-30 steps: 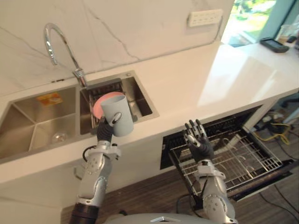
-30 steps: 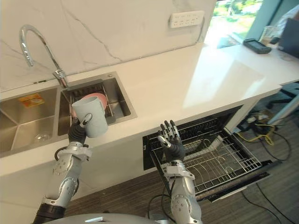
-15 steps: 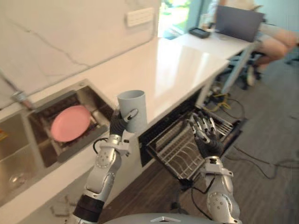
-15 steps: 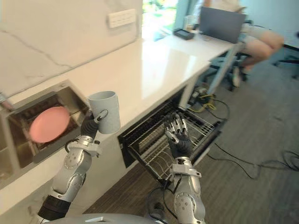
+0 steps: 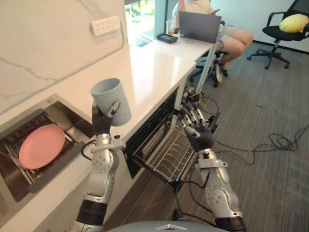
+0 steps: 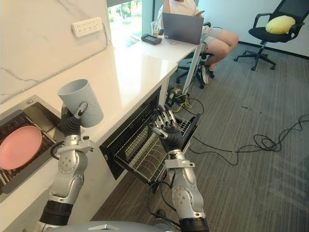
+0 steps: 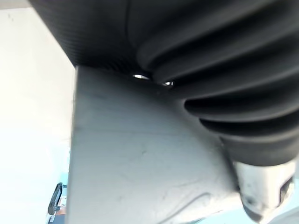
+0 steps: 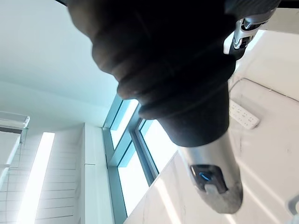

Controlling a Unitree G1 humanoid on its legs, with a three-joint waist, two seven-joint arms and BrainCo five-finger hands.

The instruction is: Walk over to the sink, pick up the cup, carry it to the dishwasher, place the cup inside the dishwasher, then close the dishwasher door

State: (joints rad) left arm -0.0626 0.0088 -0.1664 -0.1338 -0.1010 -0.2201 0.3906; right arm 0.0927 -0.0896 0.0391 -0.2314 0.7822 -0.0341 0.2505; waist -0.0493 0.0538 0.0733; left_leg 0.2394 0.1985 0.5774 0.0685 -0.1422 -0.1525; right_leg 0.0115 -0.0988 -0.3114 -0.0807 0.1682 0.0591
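While the cup is up off the sink and in the robot's grip, the job looks roughly half done from where I stand: the pick-up is finished, the carry is under way, and loading the cup and shutting the machine are both still to come.

The grey floor (image 5: 260, 96) to the robot's right is wide and open. A person (image 5: 231, 34) sits with a laptop (image 5: 198, 26) at the far end of the room, and an office chair (image 5: 285, 24) stands well apart, so neither crowds the path.

The long white tabletop (image 5: 145, 63) runs along the robot's left, and its front edge passes just beside the left arm. Set into it behind the arm is the sink (image 5: 72, 121), with a pink plate (image 5: 41, 146) lying in it.

Below the tabletop the dishwasher (image 5: 145, 137) stands open. Its wire rack (image 5: 166, 150) is pulled out and juts into the floor space. That makes it the one hard edge to mind, and I would expect the body to stay clear of its near corner.

The pale cup (image 5: 111, 101) is held high over the tabletop's front edge, tilted, with its mouth up and away. It is short of the rack and to the rack's left. The left hand (image 5: 100, 123) is loosely curved round the cup's lower part, with the thumb across its side.

The right hand (image 5: 195, 130) hovers over the rack with its fingers straight and spread, holding nothing. The rack looks bare enough to give plenty of room for setting the cup down.
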